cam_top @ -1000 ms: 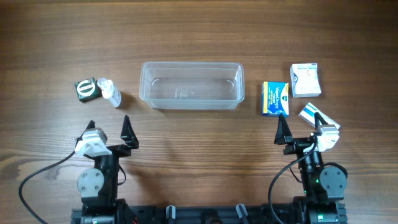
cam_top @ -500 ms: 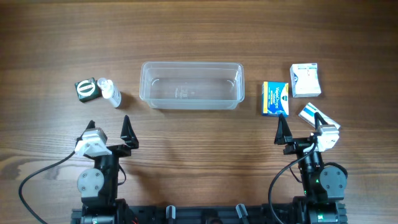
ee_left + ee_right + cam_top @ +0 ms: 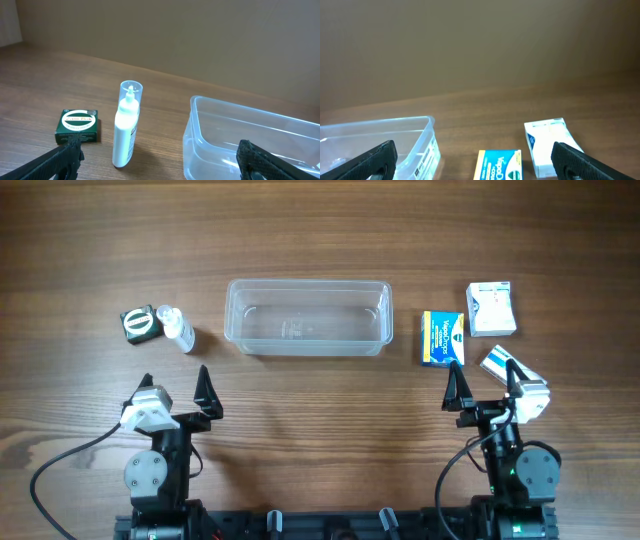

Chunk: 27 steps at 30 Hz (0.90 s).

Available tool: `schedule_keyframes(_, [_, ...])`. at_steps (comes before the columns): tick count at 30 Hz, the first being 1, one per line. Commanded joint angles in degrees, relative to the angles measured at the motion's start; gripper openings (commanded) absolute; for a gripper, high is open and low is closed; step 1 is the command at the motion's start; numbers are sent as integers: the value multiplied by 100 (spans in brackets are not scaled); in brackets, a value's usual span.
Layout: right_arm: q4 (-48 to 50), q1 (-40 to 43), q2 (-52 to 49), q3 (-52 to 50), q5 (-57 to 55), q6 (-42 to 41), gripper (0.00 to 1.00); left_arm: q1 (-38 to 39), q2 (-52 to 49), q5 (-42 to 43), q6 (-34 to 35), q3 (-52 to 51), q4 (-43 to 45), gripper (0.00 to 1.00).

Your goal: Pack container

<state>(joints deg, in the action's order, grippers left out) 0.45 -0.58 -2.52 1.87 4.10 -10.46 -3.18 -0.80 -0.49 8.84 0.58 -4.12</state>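
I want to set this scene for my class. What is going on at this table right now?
Packing has not begun. The clear container sits mid-table and looks empty. Both arms are near the front edge, the left gripper and right gripper open and holding nothing. A green box and a white bottle stand left of the container. A blue-and-yellow carton and two white boxes lie to its right.
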Motion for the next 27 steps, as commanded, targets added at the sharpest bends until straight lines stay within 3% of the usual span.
schedule_keyframes(1, [-214,28,-730,894,162,-7,100,-42,9,48,-109,-26,-4,100])
schedule_keyframes(7, [-931,28,-2870,2835,479,-7,100,-42,9,50,-109,-26,-4,100])
schedule_keyframes(11, [-1937,28,-4516,4509,542,7,100,-42,9,50,-109,-26,-4,100])
schedule_keyframes(18, [-4162,28,-7108,7289,479,1956,100,-42,9,48,-109,-26,-4,100])
schedule_keyframes(27, [-4280,48,-8529,7530,448,2083,100,-42,9,48,-109,-26,-4,100])
